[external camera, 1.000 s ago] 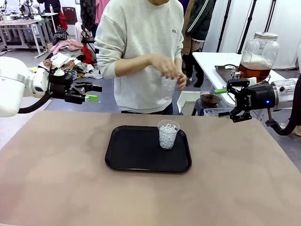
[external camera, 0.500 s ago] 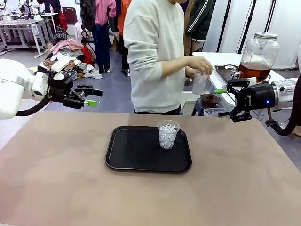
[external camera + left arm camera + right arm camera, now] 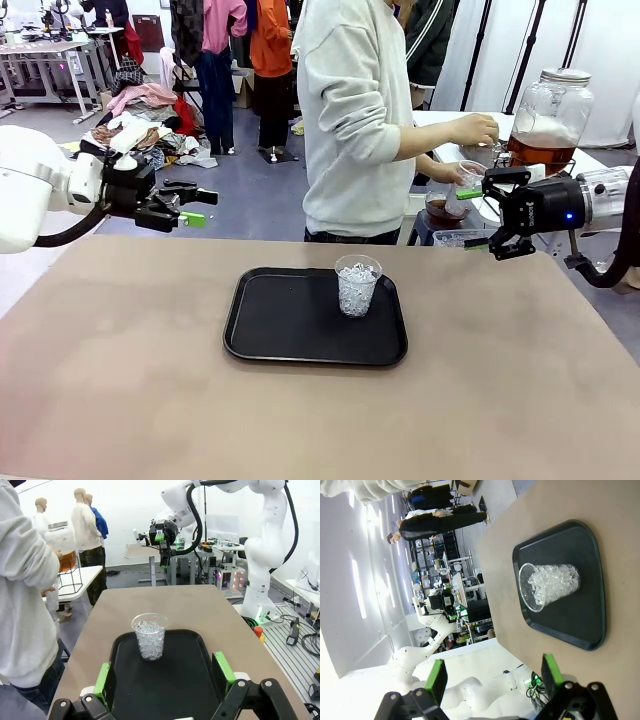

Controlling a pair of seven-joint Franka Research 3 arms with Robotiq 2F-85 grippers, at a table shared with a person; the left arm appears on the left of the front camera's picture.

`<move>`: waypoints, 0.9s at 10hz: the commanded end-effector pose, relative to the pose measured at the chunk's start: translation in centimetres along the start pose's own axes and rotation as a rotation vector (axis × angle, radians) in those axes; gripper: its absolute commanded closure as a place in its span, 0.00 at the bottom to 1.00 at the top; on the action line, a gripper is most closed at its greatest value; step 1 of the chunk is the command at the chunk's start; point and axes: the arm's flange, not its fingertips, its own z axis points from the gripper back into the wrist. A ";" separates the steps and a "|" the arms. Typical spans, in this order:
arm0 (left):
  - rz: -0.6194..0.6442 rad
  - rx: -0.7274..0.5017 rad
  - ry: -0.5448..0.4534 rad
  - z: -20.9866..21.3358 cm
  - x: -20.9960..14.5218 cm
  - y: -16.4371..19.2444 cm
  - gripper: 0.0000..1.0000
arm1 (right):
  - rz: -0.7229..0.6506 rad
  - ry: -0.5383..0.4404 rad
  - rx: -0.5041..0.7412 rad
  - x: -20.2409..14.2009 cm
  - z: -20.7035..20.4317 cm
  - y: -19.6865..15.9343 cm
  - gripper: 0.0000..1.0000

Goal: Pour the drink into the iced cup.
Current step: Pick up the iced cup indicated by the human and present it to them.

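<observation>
Front view: glossy black tray (image 3: 240, 330) lying mid-table, bare tabletop all round. Clear iced cup (image 3: 357, 286) standing on its right half. Left gripper (image 3: 200, 203) and right gripper (image 3: 472, 218) hovering released, well off either side of the tray. Amber drink (image 3: 540, 152) sitting in a glass jar (image 3: 560, 100) beyond the tray's far right.
Left wrist view: cup showing between spread green pads (image 3: 103, 682).
Right wrist view: tray lying ahead of wide-standing jaws.

A robotics lab: a white robot arm (image 3: 262, 550) stands beside the brown counter (image 3: 120, 350), with loose floor cables (image 3: 306, 647), tripod legs (image 3: 481, 50) and a cluttered workbench (image 3: 40, 48) farther off.
</observation>
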 end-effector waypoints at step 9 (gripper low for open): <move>-0.002 0.007 -0.001 0.1 0.1 0.0 0.00 | 0.003 -0.002 0.000 0.0 0.0 0.1 0.00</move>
